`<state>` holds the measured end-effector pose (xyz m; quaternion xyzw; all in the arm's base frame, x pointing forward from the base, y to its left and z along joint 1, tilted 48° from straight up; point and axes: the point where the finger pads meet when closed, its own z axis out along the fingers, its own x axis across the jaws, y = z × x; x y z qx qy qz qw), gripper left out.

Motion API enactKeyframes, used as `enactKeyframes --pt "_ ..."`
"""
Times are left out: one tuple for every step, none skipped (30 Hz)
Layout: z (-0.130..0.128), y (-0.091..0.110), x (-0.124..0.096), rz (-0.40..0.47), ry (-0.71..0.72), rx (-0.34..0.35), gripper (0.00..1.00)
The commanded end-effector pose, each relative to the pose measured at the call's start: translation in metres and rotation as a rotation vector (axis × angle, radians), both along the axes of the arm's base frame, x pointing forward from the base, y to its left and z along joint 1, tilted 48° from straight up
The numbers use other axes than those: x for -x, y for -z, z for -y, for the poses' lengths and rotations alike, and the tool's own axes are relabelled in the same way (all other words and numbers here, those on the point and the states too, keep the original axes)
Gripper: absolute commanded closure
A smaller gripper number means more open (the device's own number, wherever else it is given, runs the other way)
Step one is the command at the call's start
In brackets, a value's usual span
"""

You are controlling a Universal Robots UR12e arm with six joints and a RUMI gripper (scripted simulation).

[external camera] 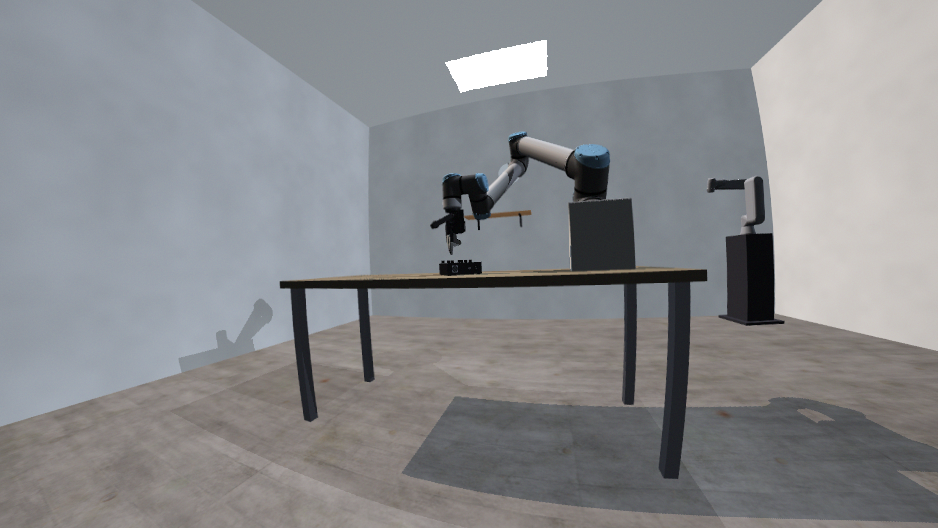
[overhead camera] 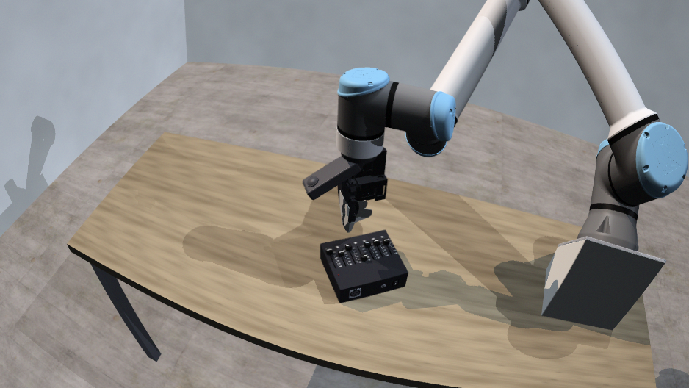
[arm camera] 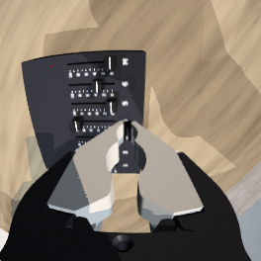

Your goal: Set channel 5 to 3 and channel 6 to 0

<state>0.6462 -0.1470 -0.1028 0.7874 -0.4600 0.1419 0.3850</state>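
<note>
The black lighting desk [overhead camera: 363, 264] lies on the wooden table with several faders in a row along its top. It also shows in the exterior view [external camera: 460, 267] and in the wrist view [arm camera: 84, 106]. My gripper [overhead camera: 350, 223] hangs point down a little above the desk's far edge, fingers shut with nothing between them. In the wrist view the shut fingertips [arm camera: 127, 130] sit over the lower fader rows and hide them. The upper fader knobs [arm camera: 112, 62] stay visible. In the exterior view the gripper [external camera: 450, 247] is above the desk, apart from it.
The arm's grey base block [overhead camera: 600, 286] stands at the table's right end. The table's front edge [overhead camera: 202, 317] curves along the near side. A second small arm on a black pedestal [external camera: 748, 275] stands off by the right wall.
</note>
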Motion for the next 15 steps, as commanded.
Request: enactKeyframes --pt "0.0009 0.0008 -0.0002 0.001 0.0 0.0 1.0" --pt "0.0009 0.0008 -0.0002 0.001 0.0 0.0 1.0" --pt "0.0013 0.0012 -0.0002 0.001 0.0 0.0 1.0" --pt "0.0017 0.0016 -0.0001 0.001 0.0 0.0 1.0" --pt "0.0022 0.002 0.0 0.001 0.0 0.0 1.0" --pt "0.0026 0.0024 0.0001 0.001 0.0 0.0 1.0" --pt "0.0031 0.0028 0.0001 0.001 0.0 0.0 1.0" --pt "0.0035 0.0033 0.0002 0.001 0.0 0.0 1.0" --pt "0.004 0.0037 0.0003 0.001 0.0 0.0 1.0" --pt "0.0045 0.0042 0.0004 0.001 0.0 0.0 1.0" --pt "0.005 0.0047 0.0005 0.001 0.0 0.0 1.0" --pt "0.0056 0.0052 0.0006 0.001 0.0 0.0 1.0" --pt "0.0061 0.0057 0.0007 0.001 0.0 0.0 1.0" --pt "0.0066 0.0062 0.0007 0.001 0.0 0.0 1.0" --pt "0.0071 0.0067 0.0008 0.001 0.0 0.0 1.0"
